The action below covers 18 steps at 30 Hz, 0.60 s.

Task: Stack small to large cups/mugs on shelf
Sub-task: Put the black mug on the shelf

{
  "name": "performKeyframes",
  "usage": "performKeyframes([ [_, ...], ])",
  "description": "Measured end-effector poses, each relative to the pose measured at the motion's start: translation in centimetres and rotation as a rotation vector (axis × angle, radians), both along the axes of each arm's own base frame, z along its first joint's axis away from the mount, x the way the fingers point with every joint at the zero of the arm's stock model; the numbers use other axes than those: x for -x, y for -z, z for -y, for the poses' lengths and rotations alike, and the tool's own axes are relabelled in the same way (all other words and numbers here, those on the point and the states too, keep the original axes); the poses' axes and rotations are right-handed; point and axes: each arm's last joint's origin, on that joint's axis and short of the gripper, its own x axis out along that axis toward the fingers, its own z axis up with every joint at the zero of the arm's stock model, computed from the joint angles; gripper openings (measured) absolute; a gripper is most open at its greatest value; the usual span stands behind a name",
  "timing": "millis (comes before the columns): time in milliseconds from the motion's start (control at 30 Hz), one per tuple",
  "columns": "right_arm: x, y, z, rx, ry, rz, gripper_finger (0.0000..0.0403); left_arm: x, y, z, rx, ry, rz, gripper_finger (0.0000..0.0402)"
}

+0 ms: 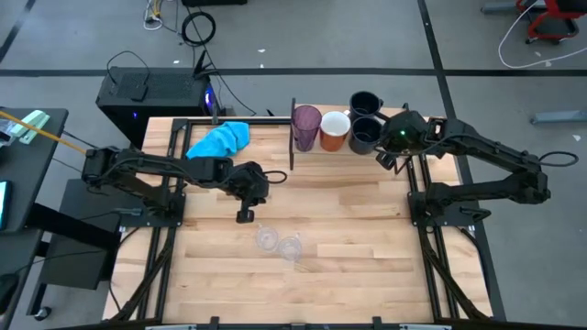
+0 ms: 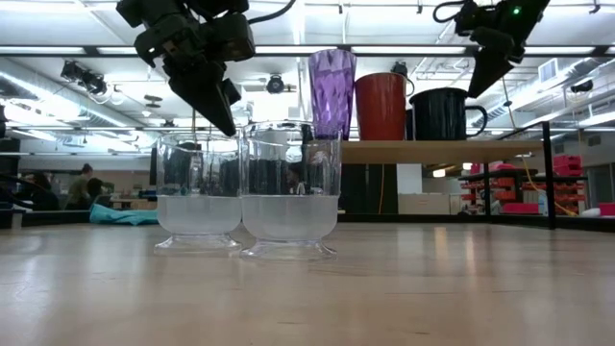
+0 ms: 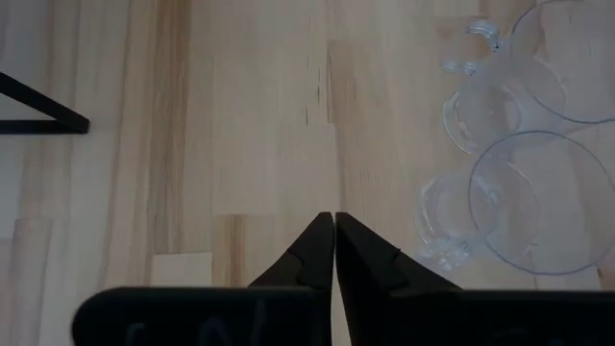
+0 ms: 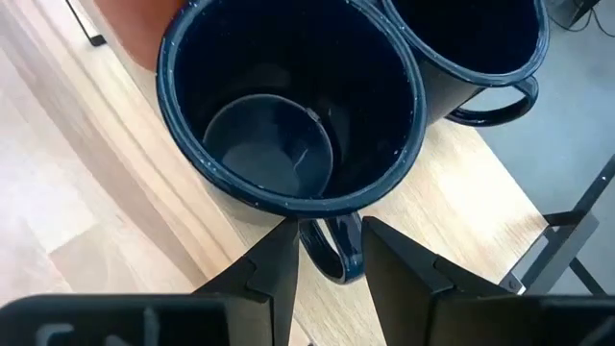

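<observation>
Right hand (image 4: 325,252): fingers spread, straddling the handle of the nearer navy mug (image 4: 288,106), not yet closed on it. That mug stands upright on the shelf (image 1: 275,128), second navy mug (image 1: 365,103) just behind, orange mug (image 1: 334,130) and purple tumbler (image 1: 305,126) alongside.

Left hand (image 3: 333,240): fingers pressed together, empty, above the table (image 1: 348,229); two clear glasses (image 1: 278,244) near it, well apart from the shelf. Left arm judged nearer them.
</observation>
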Motion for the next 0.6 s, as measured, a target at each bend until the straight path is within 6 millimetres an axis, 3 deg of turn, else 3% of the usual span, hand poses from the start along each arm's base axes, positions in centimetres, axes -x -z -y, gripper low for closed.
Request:
performKeyframes([
  [367,-1.0,0.4,0.5,0.006,-0.015,-0.015,0.0123,0.3,-0.4,0.0,0.004,-0.006,0.014,0.0020],
  [600,-0.6,0.0,0.3,0.020,-0.024,-0.004,0.0123,0.3,-0.4,0.0,0.004,-0.006,0.013,0.0014],
])
